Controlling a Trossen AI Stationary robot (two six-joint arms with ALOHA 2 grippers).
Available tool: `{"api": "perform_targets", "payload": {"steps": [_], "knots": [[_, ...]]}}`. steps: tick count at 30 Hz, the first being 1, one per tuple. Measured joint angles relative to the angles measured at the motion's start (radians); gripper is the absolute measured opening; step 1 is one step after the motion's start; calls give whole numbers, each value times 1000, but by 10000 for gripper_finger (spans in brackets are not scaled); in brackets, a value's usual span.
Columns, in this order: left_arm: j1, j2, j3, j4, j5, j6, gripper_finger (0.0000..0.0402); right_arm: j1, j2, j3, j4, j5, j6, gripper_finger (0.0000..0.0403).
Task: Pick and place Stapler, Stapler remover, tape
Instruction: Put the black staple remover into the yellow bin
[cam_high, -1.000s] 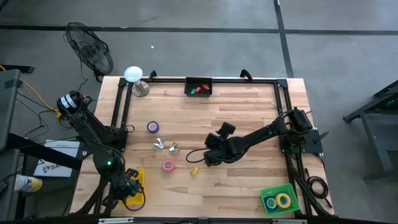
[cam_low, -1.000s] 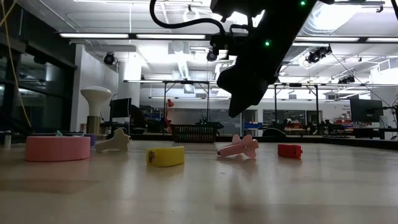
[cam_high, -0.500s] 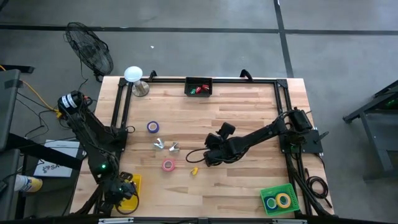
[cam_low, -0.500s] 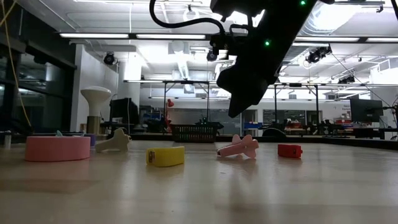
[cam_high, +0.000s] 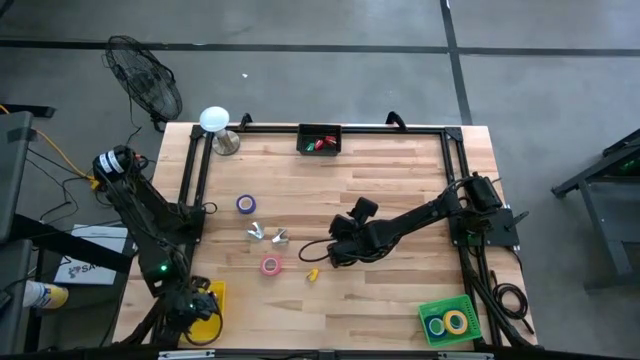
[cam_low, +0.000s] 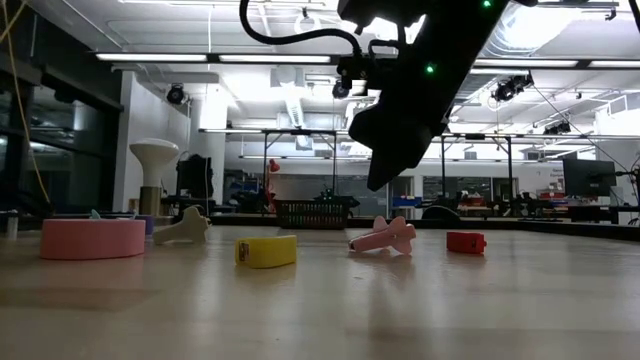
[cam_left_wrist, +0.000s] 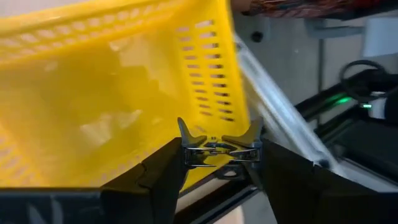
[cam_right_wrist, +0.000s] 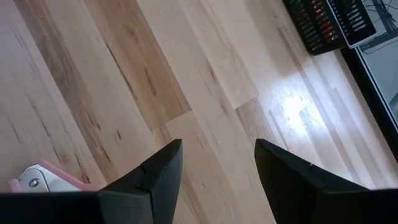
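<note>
Between the left fingers (cam_left_wrist: 219, 149), a silver stapler remover (cam_left_wrist: 219, 148) over the yellow basket (cam_left_wrist: 112, 93)

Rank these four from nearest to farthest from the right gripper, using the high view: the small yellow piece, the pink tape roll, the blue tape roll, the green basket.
From the right gripper:
1. Small yellow piece, just beside it toward the front edge.
2. Pink tape roll, to its left.
3. Blue tape roll, farther left and back.
4. Green basket, front right corner.

Four tape rolls (cam_high: 246, 204), two silver removers (cam_high: 256, 232).
</note>
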Motion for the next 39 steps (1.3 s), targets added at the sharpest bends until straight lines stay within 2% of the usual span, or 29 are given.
{"api": "perform_targets", "payload": {"steps": [5,17,22,26,29,32,35,39], "knots": [[0,0,30,-106,-51,25,193,0,0,0,0,-4,0,193],[0,0,30,-113,-112,76,194,0,0,0,0,-15,0,193],[0,0,30,-121,-181,122,194,0,0,0,0,-15,0,193],[0,0,30,-236,-185,112,194,0,0,0,0,-14,0,193],[0,0,30,-321,-180,49,194,0,0,0,0,-14,0,193],[0,0,30,-344,-180,43,195,0,0,0,0,-14,-9,193],[0,0,30,-339,-193,43,209,0,0,0,0,-14,-18,193],[0,0,30,-338,-213,43,254,0,0,0,4,-14,-18,193]]}}
